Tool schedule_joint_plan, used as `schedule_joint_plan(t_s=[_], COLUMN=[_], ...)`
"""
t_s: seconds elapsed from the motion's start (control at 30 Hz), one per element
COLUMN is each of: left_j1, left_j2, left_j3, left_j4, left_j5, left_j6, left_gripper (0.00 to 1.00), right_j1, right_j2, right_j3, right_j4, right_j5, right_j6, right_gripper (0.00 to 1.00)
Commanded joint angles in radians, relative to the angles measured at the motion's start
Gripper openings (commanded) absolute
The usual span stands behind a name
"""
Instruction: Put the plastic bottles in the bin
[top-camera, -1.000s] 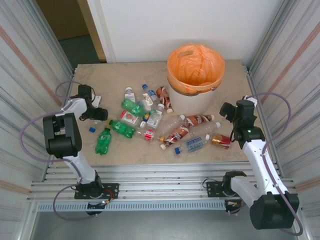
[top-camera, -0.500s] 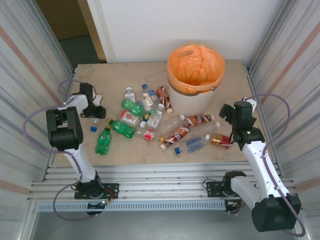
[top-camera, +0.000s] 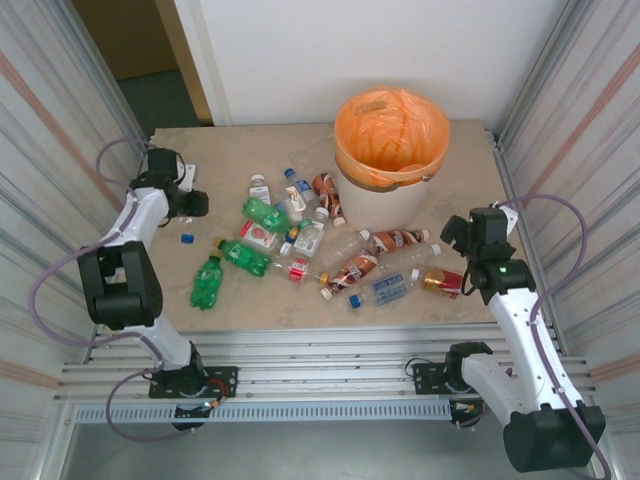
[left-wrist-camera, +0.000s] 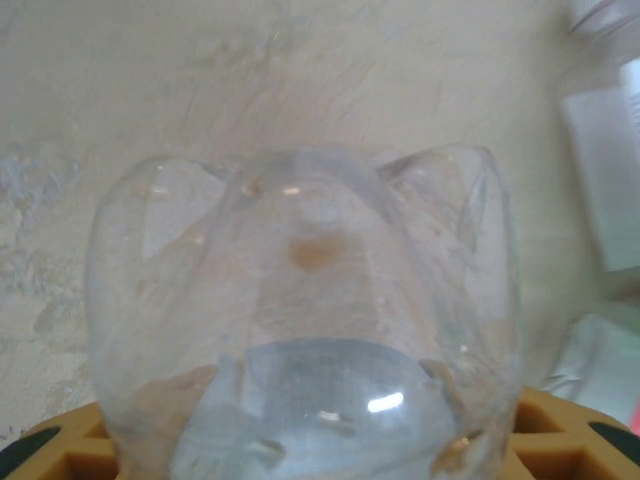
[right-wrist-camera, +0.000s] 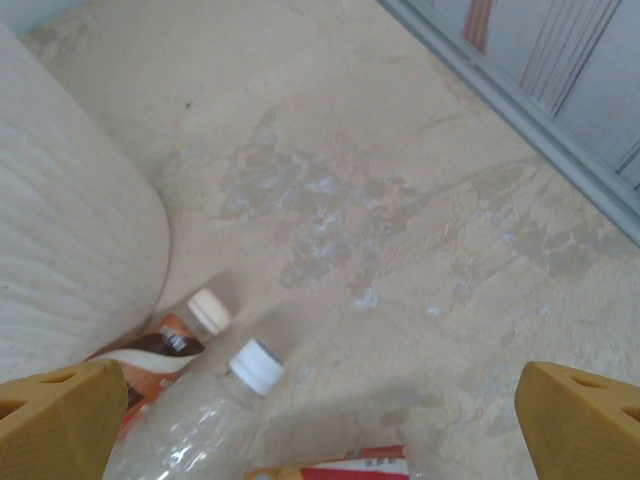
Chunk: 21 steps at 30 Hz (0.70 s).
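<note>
The clear bottle (left-wrist-camera: 300, 330) is now clenched in the left gripper (top-camera: 193, 204), base outward in the wrist view, well to the left of the bin (top-camera: 385, 210). A second ago those jaws stood apart over it. They have since closed and the arm has drawn toward the far edge, taking the bottle along. A blue cap (top-camera: 187, 238) is on the held bottle. Whether the bottle hangs fully clear of the surface I cannot tell.

So one bottle is secured, but it is on the far side of the pile from the bin. It probably must be carried rightward over the other plastic bottles (top-camera: 355, 270), which are scattered left of and in front of the bin.

The right gripper (right-wrist-camera: 320, 410) hangs just right of the bin with fingers spread wide and empty, above a white-capped bottle (right-wrist-camera: 255, 368) near the bin's wall.
</note>
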Motion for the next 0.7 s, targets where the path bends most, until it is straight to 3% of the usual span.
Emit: schedule_joint_plan(t_s=[0.0,0.33,0.43,0.67], left_j1=[-0.051,-0.097,-0.096,-0.102], left_j2=[-0.055,-0.283,-0.357,-0.488], left_j3=[0.055,-0.034,-0.088,-0.21], left_j4=[0.013,0.111,0.172,0.392], left_j5=[0.012,0.174,0.248,0.465], left_j6=[-0.073,-0.224,-0.297,-0.546], left_gripper=[0.31,0.28,0.27,0.25], right_j1=[0.032,0.189,0.267,0.494], right_j2=[0.0,0.003,0.019,0.132], right_j3=[0.06,0.234,0.312,0.464], right_j4=[-0.075,-0.122,-0.126,-0.072], right_j5=[-0.05,-0.106,-0.121,-0.238], right_j6=[0.045,0.045,0.037,0.0], right_gripper=[0.98,0.98,1.0,0.94])
